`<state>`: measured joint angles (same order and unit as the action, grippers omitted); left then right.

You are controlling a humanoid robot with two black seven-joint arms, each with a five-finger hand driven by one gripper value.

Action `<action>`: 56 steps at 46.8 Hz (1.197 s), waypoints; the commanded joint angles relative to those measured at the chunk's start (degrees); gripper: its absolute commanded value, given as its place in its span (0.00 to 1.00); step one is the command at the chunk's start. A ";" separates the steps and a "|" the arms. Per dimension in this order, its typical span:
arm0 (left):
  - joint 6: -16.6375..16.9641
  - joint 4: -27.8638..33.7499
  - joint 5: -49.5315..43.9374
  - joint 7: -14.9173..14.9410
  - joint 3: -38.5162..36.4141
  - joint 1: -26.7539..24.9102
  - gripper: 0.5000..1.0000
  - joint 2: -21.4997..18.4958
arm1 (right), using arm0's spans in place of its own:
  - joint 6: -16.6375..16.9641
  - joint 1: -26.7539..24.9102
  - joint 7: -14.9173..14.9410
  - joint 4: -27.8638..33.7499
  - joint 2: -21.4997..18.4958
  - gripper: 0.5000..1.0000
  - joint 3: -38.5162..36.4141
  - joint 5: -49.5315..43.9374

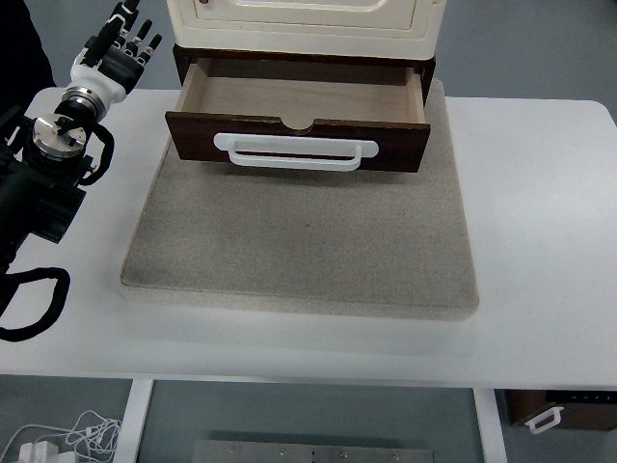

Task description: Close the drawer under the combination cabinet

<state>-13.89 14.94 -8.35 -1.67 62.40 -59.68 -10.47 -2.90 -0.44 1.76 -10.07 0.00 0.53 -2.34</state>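
You see a white table (pixel 540 241) over a grey-blue floor (pixel 521 48). Under its near edge, white cables (pixel 72 436) lie at the left, and a dark box with a white handle (pixel 554 410) sits at the right.

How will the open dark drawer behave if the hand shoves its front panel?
The drawer looks empty, so it probably slides in lightly. Its dark wood front looks rigid, unlikely to flex. An off-centre push, away from the white handle, may skew it. The left hand is raised to its left.
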 commanded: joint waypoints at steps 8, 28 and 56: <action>0.00 0.00 -0.09 0.00 0.00 -0.09 0.99 -0.17 | 0.00 0.00 0.00 0.05 0.00 0.90 0.00 -0.03; 0.00 -0.09 -0.26 0.00 0.44 -0.96 0.99 -1.13 | 0.00 0.00 0.00 -0.03 0.00 0.90 0.00 0.05; -2.46 0.52 0.61 0.09 -0.18 -3.51 0.99 -5.61 | 0.00 0.00 0.00 -0.03 0.00 0.90 0.00 0.05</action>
<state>-16.19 15.32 -7.73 -1.57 62.23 -62.64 -15.16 -2.90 -0.43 1.76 -10.06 0.00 0.53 -2.30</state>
